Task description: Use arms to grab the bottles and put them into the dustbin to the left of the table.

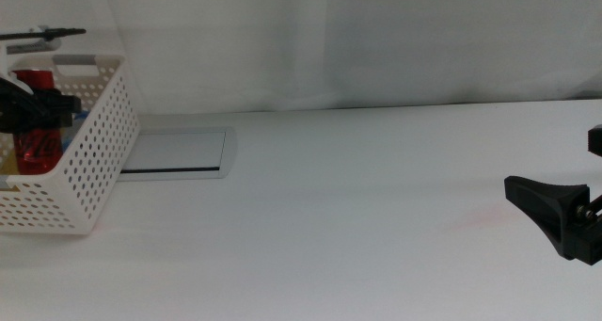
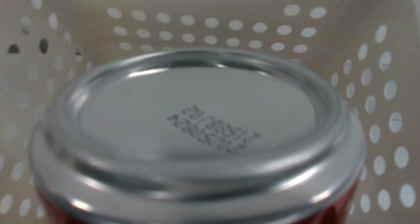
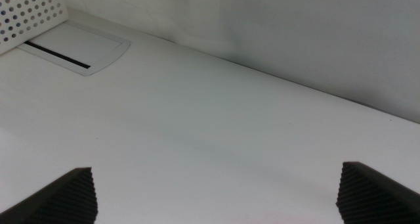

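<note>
Where the white basket (image 1: 80,161) stands at the far left of the frame, the left gripper (image 1: 38,109) reaches in over its open top, a dark shape against the red can (image 1: 36,123). The can sits upright inside the basket, seen over the near wall through the open top and partly hidden by the gripper. The dark gripper lies across the can's upper part — whether the jaws are clamped on it or merely beside it I cannot tell from here. From the left wrist camera the can's silver end (image 2: 197,129) fills nearly the whole picture, printed code in the middle, a strip of red along the lower edge, and the perforated basket wall (image 2: 387,86) all around behind it; no jaws show in that picture.

Just right of the basket, in the upper left part of the frame, a grey metal panel (image 1: 179,153) lies flush in the white table (image 1: 357,217). The basket's far right corner overlaps the panel's left end.

Far over at the right edge, low in the frame, the right gripper (image 1: 555,213) hangs well above the tabletop — its jaws stand wide apart, holding nothing.
</note>
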You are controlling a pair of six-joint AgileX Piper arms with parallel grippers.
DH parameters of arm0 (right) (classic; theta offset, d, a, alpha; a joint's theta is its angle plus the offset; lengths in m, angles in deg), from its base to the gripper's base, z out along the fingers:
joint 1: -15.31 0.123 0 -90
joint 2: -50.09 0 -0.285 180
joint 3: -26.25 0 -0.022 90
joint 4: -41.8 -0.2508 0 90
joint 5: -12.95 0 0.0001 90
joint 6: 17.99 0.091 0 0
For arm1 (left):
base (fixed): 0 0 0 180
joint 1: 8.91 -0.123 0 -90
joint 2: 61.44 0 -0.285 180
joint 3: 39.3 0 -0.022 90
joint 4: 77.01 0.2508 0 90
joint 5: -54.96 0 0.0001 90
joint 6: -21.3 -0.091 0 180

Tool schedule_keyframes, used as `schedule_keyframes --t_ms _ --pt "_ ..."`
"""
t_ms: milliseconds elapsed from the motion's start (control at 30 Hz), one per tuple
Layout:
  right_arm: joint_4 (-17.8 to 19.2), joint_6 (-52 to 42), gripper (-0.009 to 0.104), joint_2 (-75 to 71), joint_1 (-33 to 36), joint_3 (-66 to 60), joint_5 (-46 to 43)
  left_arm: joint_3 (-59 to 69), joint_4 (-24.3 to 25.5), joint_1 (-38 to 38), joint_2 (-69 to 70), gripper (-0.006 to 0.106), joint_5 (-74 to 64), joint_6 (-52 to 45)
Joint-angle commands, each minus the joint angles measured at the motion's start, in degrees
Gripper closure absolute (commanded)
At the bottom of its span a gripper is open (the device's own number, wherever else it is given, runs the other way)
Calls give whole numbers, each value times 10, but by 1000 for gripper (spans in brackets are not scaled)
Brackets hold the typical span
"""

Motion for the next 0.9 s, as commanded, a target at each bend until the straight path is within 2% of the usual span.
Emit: schedule_keyframes --t_ms 0,133,367,600,767,867 --pt "1 -3 -4 -2 -3 -4 2 -9 -11 6 2 61 21 5" --pt "1 -3 -4 -2 -3 -4 2 -9 -27 6 2 7 23 7" --pt "3 -6 -4 -2 -3 -4 -1 -9 -40 6 8 8 8 8" --pt "3 -6 -4 -2 -3 -4 -8 -9 -40 7 75 8 12 5" --pt "3 -6 -4 -2 -3 -4 -23 -9 -36 14 158 17 -14 1" --pt "3 -5 -2 -2 -3 -4 -38 -9 -34 25 210 31 -43 -1"
